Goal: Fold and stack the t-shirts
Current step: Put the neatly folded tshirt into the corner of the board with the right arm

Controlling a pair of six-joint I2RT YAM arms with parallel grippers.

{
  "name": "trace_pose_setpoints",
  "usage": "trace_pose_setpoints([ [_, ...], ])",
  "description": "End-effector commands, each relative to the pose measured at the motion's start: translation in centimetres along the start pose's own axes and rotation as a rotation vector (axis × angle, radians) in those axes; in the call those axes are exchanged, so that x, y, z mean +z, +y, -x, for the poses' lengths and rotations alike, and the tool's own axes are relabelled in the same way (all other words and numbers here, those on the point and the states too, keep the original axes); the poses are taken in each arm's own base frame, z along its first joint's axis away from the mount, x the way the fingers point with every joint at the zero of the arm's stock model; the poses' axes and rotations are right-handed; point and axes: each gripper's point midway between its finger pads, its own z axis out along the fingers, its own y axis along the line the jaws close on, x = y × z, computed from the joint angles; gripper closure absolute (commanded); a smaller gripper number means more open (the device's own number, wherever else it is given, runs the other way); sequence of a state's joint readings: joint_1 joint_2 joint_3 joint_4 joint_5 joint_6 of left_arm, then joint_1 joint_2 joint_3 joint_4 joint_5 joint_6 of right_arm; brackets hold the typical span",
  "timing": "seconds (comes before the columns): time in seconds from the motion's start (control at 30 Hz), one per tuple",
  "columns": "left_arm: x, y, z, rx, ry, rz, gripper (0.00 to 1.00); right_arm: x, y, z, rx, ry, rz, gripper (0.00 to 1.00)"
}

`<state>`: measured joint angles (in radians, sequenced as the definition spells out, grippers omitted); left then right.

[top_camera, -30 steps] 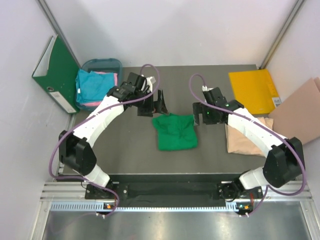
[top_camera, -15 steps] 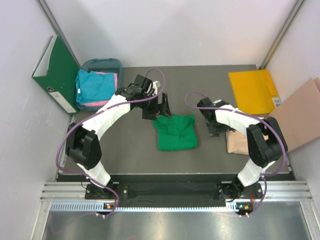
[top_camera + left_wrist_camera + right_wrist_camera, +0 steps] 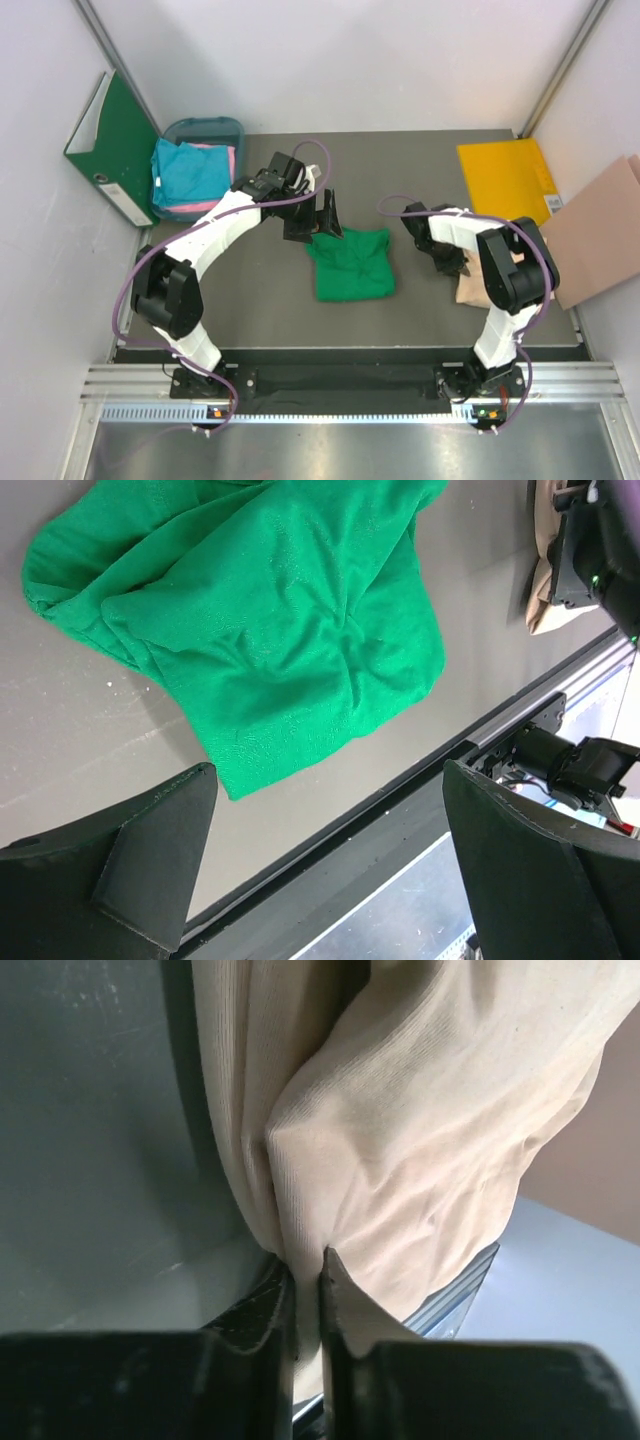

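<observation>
Green t-shirt (image 3: pixel 350 264) crumpled at centre, beige t-shirt (image 3: pixel 468 291) bunched to its right, teal-blue t-shirt (image 3: pixel 190 175) over pink t-shirt (image 3: pixel 222 150) in far-left bin (image 3: pixel 205 124).

Bare desk (image 3: pixel 250 300) lies open left of the green t-shirt (image 3: pixel 350 265); the bin (image 3: pixel 205 127), binder (image 3: pixel 110 140) and yellow folder (image 3: pixel 505 180) crowd the far corners.

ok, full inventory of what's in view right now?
green shirt: 1, bright green, crumpled at table centre
beige shirt: 1, beige, right side of table
teal shirt: 1, teal, on top in the bin
pink shirt: 1, pink, in the bin under the teal one, only edges show
bin: 1, grey-blue, far left of table
binder: 1, green, against left wall
folder: 1, yellow, far right of table
brown sheet: 1, brown, right edge
table: 1, dark grey
left gripper: 1, black, open, by green shirt's far left corner
right gripper: 1, black, shut on beige shirt's edge
</observation>
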<state>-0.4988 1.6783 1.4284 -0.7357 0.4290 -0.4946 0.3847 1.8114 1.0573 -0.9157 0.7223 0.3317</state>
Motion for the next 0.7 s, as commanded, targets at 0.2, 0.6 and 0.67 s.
trace_pose_setpoints([
  [0.2, -0.8, -0.3, 0.5, 0.03, -0.024, -0.012, 0.01, -5.4, 2.5, 4.8, 0.005, -0.138, 0.217, 0.98],
  [0.6, 1.3, 2.4, -0.3, -0.024, 0.022, 0.078, 0.01, -9.4, 9.3, 4.0, -0.116, -0.149, 0.298, 0.89],
  [0.67, 1.8, 3.6, -1.2, -0.042, 0.047, 0.118, 0.01, -9.9, 8.9, 4.2, -0.096, -0.16, 0.306, 0.72],
])
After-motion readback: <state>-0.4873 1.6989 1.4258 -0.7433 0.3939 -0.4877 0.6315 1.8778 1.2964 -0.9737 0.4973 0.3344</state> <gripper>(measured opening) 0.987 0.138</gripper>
